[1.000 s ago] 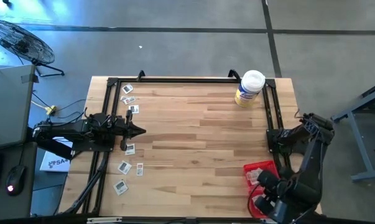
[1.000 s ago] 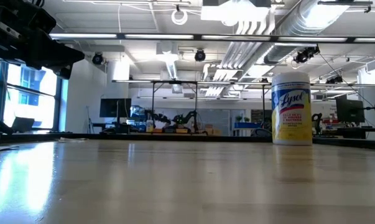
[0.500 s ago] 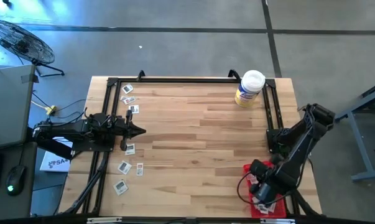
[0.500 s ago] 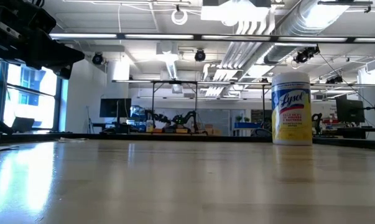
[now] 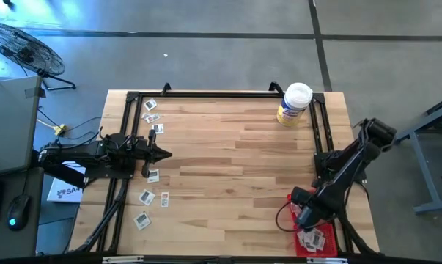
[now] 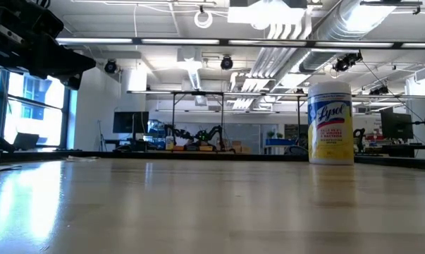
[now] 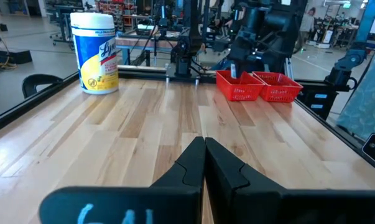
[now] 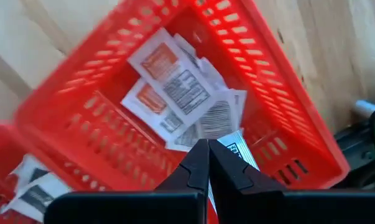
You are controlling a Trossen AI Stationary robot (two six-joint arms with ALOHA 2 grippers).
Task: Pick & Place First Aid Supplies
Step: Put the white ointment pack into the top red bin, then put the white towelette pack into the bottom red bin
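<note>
several packets point(image 8: 175, 87) lie in the red tray point(image 8: 287, 112); more point(image 5: 149, 196) wait on the tabletop point(image 5: 235, 161); right hand point(image 8: 208, 163) pressed together, pinching one packet over it

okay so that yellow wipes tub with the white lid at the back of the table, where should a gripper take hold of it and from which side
Grip the wipes tub around its round body, below the white lid, coming in level from the open table side. It stands upright, and the black frame rail runs close beside it near the back corner, so that side looks tight. Its body may be wide for the fingers.
</note>
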